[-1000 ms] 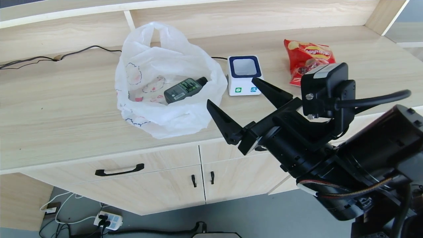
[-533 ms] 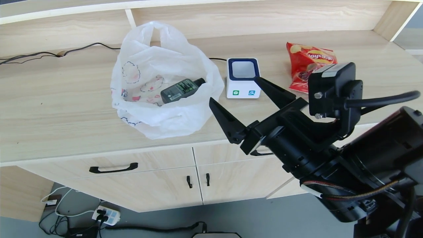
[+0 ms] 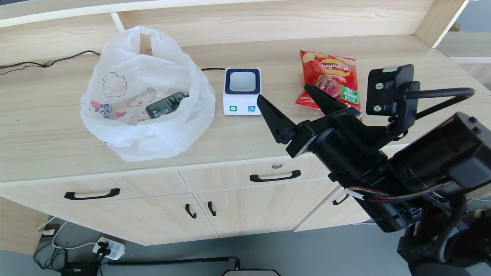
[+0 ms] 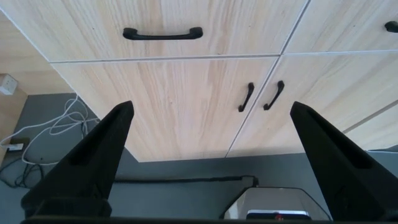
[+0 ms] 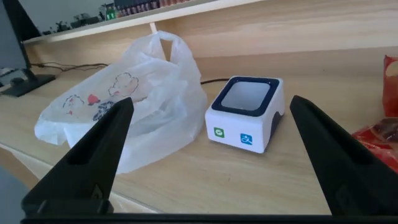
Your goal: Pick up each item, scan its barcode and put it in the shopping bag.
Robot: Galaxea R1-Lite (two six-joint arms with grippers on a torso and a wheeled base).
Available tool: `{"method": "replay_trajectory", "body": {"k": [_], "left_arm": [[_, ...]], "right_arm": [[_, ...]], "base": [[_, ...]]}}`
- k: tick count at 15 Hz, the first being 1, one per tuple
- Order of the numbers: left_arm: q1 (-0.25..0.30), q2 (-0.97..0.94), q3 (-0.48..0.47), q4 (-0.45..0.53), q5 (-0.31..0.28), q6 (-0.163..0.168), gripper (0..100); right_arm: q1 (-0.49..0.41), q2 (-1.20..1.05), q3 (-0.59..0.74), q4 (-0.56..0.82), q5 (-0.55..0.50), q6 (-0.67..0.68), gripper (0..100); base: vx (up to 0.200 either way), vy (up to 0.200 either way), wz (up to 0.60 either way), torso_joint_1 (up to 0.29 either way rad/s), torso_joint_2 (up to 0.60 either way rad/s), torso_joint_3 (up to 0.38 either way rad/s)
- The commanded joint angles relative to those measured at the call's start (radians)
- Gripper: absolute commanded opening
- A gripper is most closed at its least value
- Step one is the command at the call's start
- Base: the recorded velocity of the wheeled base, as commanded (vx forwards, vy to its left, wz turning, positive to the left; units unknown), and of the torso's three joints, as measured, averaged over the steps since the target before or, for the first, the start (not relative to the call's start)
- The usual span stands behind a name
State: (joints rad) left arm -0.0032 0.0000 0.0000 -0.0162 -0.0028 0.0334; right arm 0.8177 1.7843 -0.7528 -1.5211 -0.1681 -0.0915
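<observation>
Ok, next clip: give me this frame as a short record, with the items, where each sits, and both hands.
shopping bag: white plastic, open, on the wooden counter
in bag: dark bottle, lying on its side
scanner: white box, on the counter beside the bag
not yet bagged: red chips bag, flat on the counter
right hand: open, empty, near scanner and chips
left hand: open, empty, facing the cabinet doors

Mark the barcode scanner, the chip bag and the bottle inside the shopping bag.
barcode scanner [image 3: 241, 82], head view, top window.
chip bag [image 3: 329, 73], head view, printed front.
dark bottle [image 3: 164, 105], head view, labelled side.
</observation>
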Motion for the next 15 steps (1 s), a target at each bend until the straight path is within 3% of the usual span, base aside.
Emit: {"method": "replay_trajectory", "body": {"k": [1,6,9,12,14,15], "left_arm": [[0.0,0.002,0.0,-0.001,0.001,0.0,100],[0.0,0.0,0.0,-0.002,0.001,0.0,100],[0.0,0.002,0.0,-0.002,0.0,0.0,100],[0.0,0.002,0.0,-0.002,0.001,0.0,100],[0.002,0.002,0.0,-0.002,0.001,0.0,100],[0.0,0.0,0.0,-0.002,0.0,0.0,100]], "right_arm": [[-0.028,0.023,-0.016,-0.002,-0.004,0.013,100],[-0.086,0.012,-0.071,0.052,-0.001,0.047,100],[-0.087,-0.054,-0.086,0.185,-0.053,0.111,100],[-0.107,-0.04,-0.137,0.157,-0.22,0.188,100],[-0.17,-0.039,-0.129,0.174,-0.199,0.171,100],[-0.226,-0.075,-0.137,0.282,-0.166,0.157,100]], "base": [[0.2,0.0,0.0,0.002,0.01,0.002],[0.2,0.0,0.0,-0.001,0.0,0.0],[0.0,0.0,0.0,0.0,0.0,0.0],[0.0,0.0,0.0,0.0,0.0,0.0],[0.0,0.0,0.0,0.0,0.0,0.0],[0.0,0.0,0.0,0.0,0.0,0.0]]}}
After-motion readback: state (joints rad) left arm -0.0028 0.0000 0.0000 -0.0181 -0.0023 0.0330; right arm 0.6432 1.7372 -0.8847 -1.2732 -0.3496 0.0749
